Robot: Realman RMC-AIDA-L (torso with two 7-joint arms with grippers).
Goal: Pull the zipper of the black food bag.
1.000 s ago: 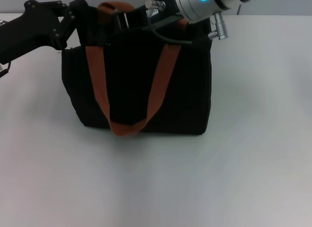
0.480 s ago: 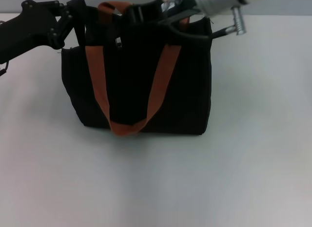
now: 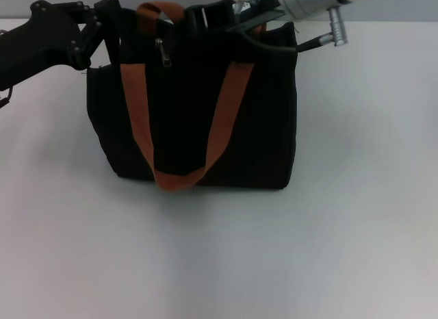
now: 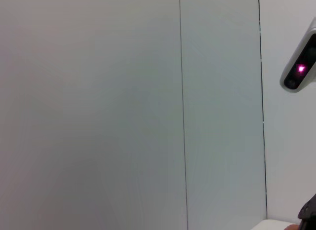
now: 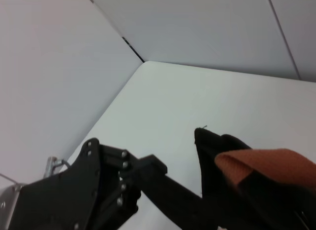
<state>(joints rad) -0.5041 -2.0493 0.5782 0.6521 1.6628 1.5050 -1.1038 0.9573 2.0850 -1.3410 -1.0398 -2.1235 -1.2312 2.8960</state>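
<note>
1. Right end effector (image 3: 205,18) has shifted right along the bag top; pull tab (image 3: 164,53) now hangs exposed.
2. Black bag (image 3: 191,120) upper centre on surface (image 3: 342,230); zipper (image 3: 226,33) runs left-right.
3. Left end effector (image 3: 113,21) clamps the bag's upper-left corner; right's opening can't be told.

Bright, even light, perhaps slightly soft

black food bag (image 3: 191,113): stands on the desk (image 3: 328,223), toward the far edge, left of centre.
zipper (image 3: 162,53): along the bag's top edge, its pull tab toward the left end.
left gripper (image 3: 109,21): at the bag's far left top corner.
right gripper (image 3: 205,18): over the bag's top edge, right of the pull tab.
</note>
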